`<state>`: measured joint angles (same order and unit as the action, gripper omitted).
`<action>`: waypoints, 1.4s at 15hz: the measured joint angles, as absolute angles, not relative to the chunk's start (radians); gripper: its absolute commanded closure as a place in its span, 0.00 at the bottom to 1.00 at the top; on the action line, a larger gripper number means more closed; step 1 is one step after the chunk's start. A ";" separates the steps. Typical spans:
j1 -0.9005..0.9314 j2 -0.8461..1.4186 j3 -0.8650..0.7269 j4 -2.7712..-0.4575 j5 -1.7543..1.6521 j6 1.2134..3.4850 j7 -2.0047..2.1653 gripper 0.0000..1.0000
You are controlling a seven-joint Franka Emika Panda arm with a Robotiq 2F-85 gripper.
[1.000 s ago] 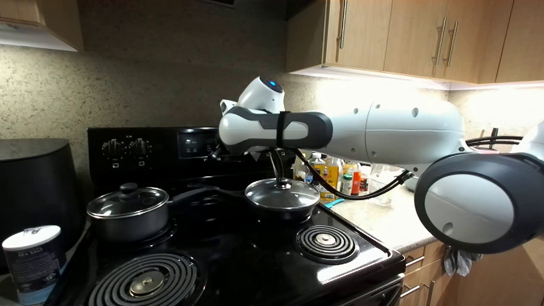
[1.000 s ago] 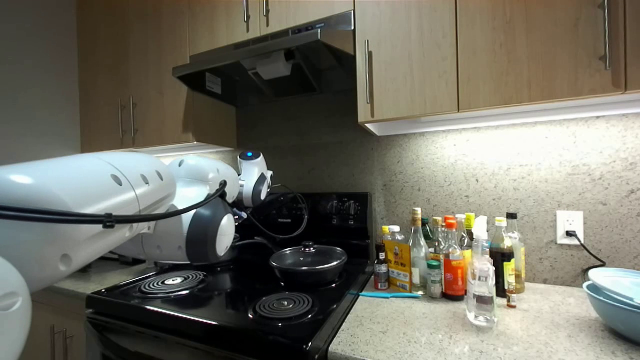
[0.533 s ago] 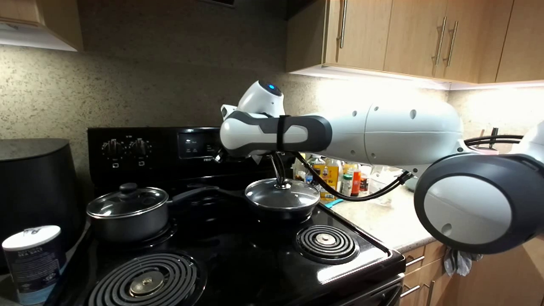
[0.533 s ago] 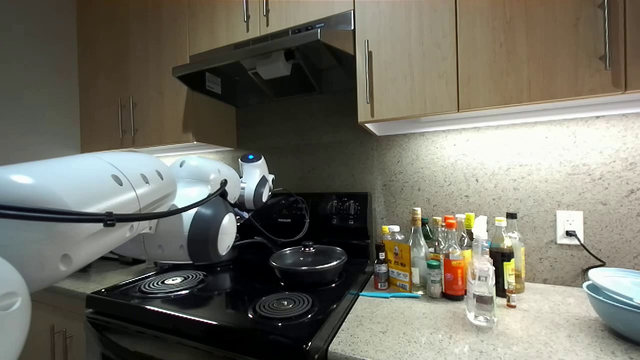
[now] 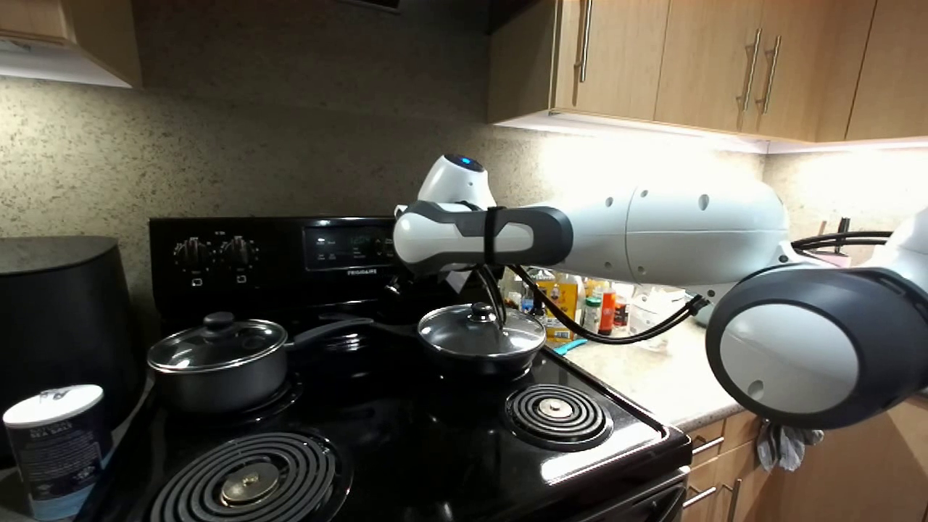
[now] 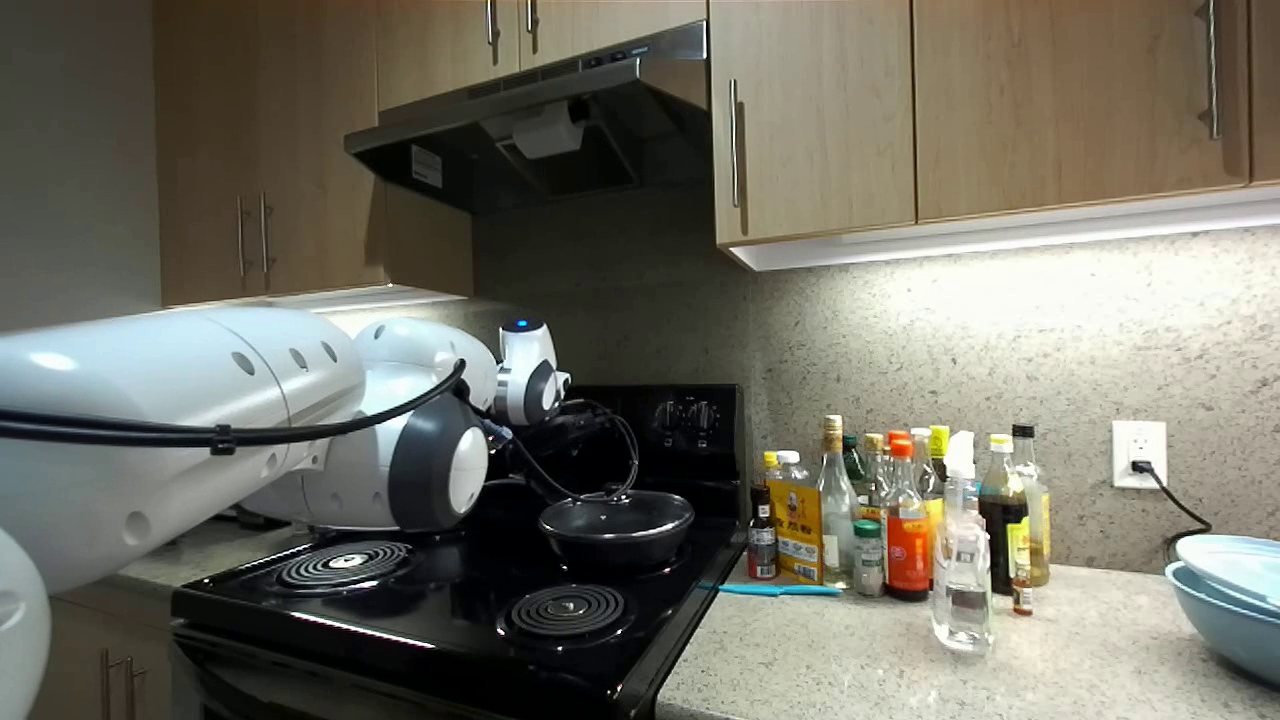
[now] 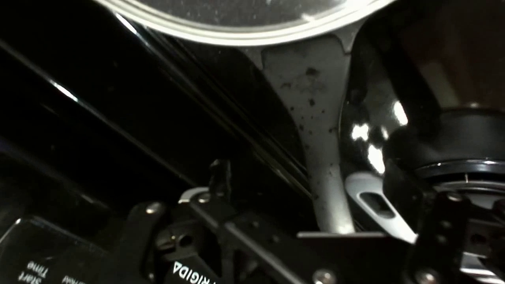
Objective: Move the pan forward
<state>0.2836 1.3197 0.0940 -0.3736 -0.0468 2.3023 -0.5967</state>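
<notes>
The pan (image 5: 471,364), wide and dark, was seen near the back right corner of the tabletop (image 5: 406,442), level and covered by its glass lid (image 5: 460,336), with the black knob (image 5: 481,312) uppermost. Its handle (image 7: 327,130) was pointed toward the left edge and slightly back, in the direction of the control panel (image 5: 279,243) by which the back edge was bounded. In the wrist view the tool (image 7: 307,173) was spread, its fingers (image 7: 221,177) well apart, and the handle was framed in the gap between them (whether it was touched by either finger could not be told). Just beside it the end of a second handle (image 7: 365,182), that of the pot (image 5: 221,384), was shown. The arm (image 5: 703,232) was extended over the tabletop toward the back edge, and the lid was partly crossed by its slack cables (image 5: 602,338) in both exterior views.

The pot, deeper and also lidded, was found near the back left corner, and coil burners (image 5: 557,409) were seen near the two front corners. Beyond the left edge a salt canister (image 5: 58,457) was seen close to a black appliance (image 5: 65,326); beyond the right edge bottles (image 6: 907,550), a blue utensil (image 6: 780,590) and, farther off, pale blue bowls (image 6: 1230,615) were visible.
</notes>
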 measured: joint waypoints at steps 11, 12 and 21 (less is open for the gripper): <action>0.225 1.352 0.206 -0.372 0.031 2.166 -0.650 0.00; 0.223 1.352 0.211 -0.372 0.035 2.165 -0.654 0.00; 0.233 1.380 0.106 -0.371 0.007 2.295 -0.638 0.00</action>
